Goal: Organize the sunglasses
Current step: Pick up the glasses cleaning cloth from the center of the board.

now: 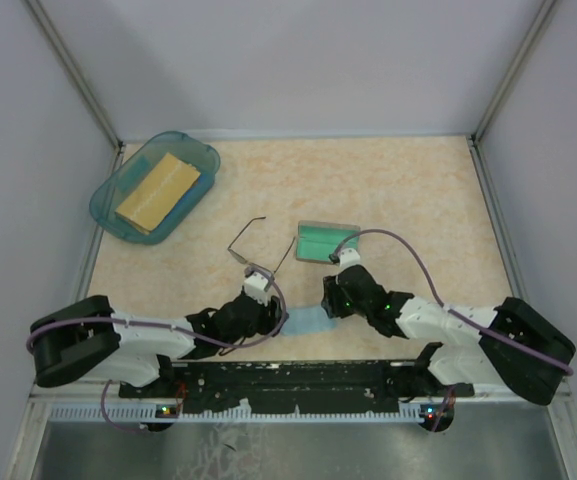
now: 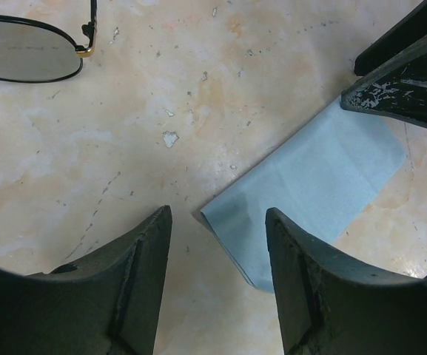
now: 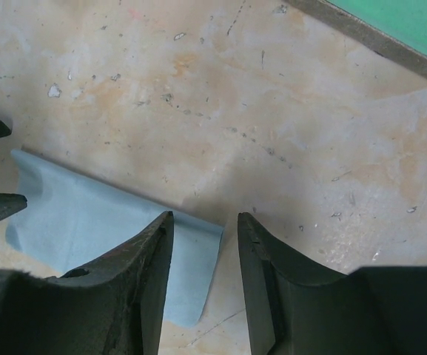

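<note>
Two hands poised low at a light blue cloth, sunglasses lying apart on the desk.

Most of the view is taken up by the pale marbled desk (image 1: 408, 190), and every place below is given from the cloth (image 1: 308, 322). Well beyond it to the far left, a blue tray (image 1: 103, 205) is seen with a yellow block (image 1: 158, 190) inside. Just beyond it, slightly right, a grey case (image 1: 326, 241) is laid open with its green lining up. Beyond it to the left and not touching it, the sunglasses (image 1: 253, 250) are spread on the desk, temple arms unfolded. The left hand (image 2: 217, 218) is set at the cloth's left end, moderately wide, nothing gripped. The right hand (image 3: 206, 218) is set at its right end, narrower, one finger over the cloth's edge, nothing clamped between the jaws.
</note>
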